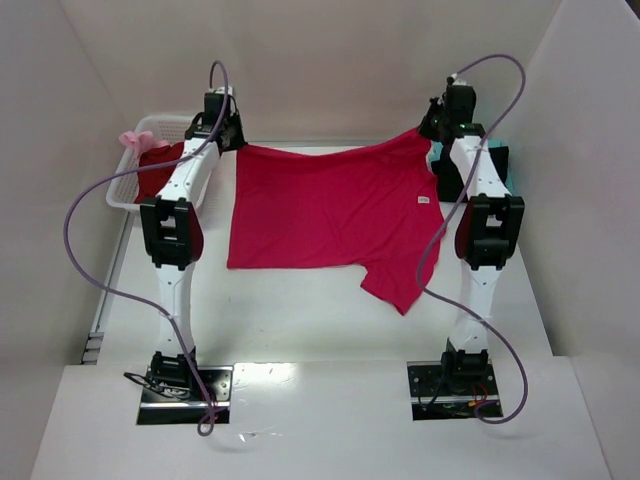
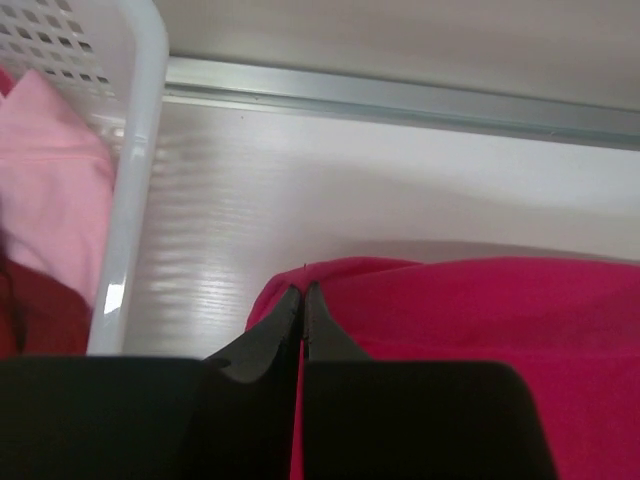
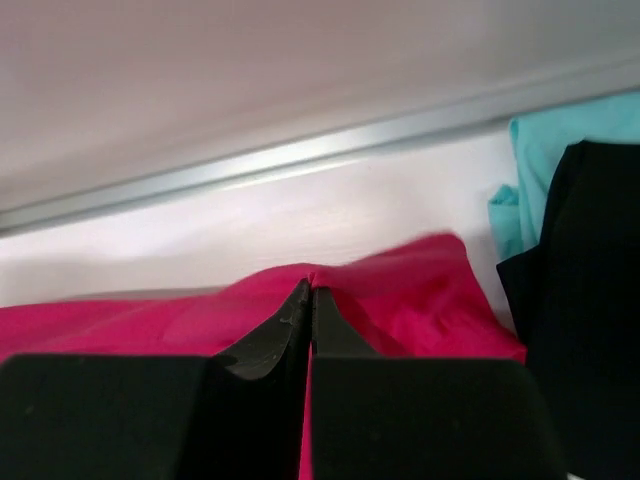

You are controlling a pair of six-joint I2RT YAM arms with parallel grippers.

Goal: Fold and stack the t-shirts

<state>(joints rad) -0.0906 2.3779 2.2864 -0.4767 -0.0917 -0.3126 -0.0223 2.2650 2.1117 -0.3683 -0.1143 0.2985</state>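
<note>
A crimson-pink t-shirt point(image 1: 330, 210) lies spread across the middle of the table, with a small white tag point(image 1: 421, 203) near its right side and one sleeve point(image 1: 393, 283) pointing toward me. My left gripper point(image 1: 232, 143) is shut on the shirt's far left corner point(image 2: 290, 290). My right gripper point(image 1: 432, 131) is shut on its far right corner point(image 3: 420, 290), which is lifted a little. A teal tee point(image 3: 545, 160) and a black tee point(image 3: 590, 300) lie at the far right. A pale pink tee point(image 2: 50, 190) and a dark red tee point(image 2: 35, 315) lie in the basket.
A white plastic lattice basket point(image 1: 125, 190) stands at the far left, close beside my left arm. A metal rail point(image 2: 400, 100) runs along the back wall. White walls close in the table on the left, back and right.
</note>
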